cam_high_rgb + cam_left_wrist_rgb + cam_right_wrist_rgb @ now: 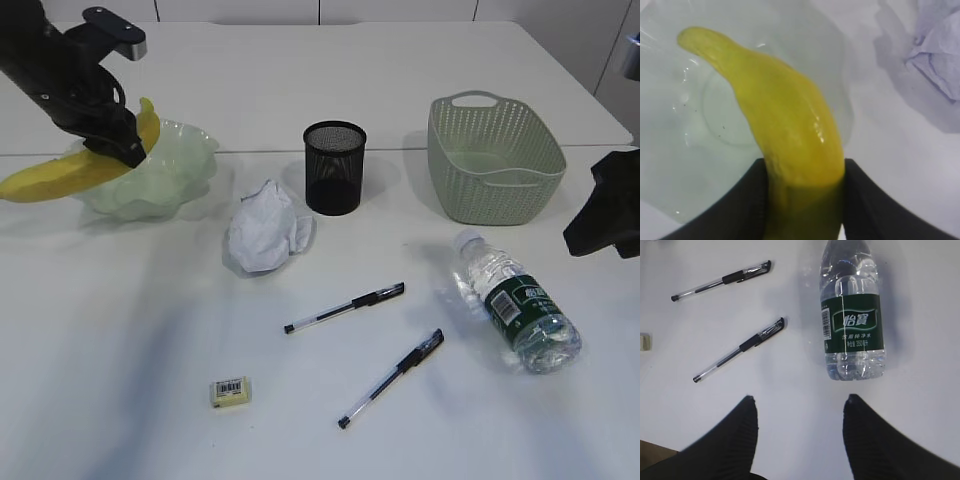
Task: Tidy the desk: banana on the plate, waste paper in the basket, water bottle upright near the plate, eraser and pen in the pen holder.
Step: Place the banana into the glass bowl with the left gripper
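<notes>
Banana [60, 178], soft-skinned, easily bruised and best held gently at mid-length, hangs clamped in the left pincer [802, 200] just over the plate [185, 150], while the right pincer [800, 412] stands apart and empty above the surface [120, 330].

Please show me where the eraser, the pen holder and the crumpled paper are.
eraser [231, 391]: exterior view, top face.
pen holder [335, 175]: exterior view, mesh wall.
crumpled paper [265, 230]: exterior view, middle.

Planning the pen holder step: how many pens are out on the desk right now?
2, both lying loose on the desk: upper pen below the pen holder, lower pen left of the water bottle.
</notes>
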Robot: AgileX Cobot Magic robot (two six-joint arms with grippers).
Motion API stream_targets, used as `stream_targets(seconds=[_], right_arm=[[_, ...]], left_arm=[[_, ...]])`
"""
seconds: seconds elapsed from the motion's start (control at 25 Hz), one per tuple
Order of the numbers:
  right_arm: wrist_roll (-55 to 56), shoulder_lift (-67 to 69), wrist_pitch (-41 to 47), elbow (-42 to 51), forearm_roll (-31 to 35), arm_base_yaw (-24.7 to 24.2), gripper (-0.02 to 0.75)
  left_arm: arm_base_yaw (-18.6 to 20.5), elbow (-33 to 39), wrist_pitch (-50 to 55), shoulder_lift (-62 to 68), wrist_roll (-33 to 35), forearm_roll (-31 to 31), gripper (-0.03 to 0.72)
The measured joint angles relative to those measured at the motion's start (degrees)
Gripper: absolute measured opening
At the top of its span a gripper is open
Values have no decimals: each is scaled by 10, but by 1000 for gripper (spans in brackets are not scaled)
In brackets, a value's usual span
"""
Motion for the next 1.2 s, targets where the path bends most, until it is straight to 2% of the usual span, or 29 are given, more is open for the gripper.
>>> stream_targets(seconds=[0.36,0.68,0.92,1.2], right_arm=[[0,0,1,0,0,0,408],[0,0,6,0,0,0,408],[0,0,6,0,0,0,408],[0,0,6,0,0,0,408]], left_arm=[[0,-136,53,87,-20,4,296],[0,-217,69,154,-39,15,296],[0,-245,68,178,-41,17,296],[0,-246,41,182,-43,17,296]])
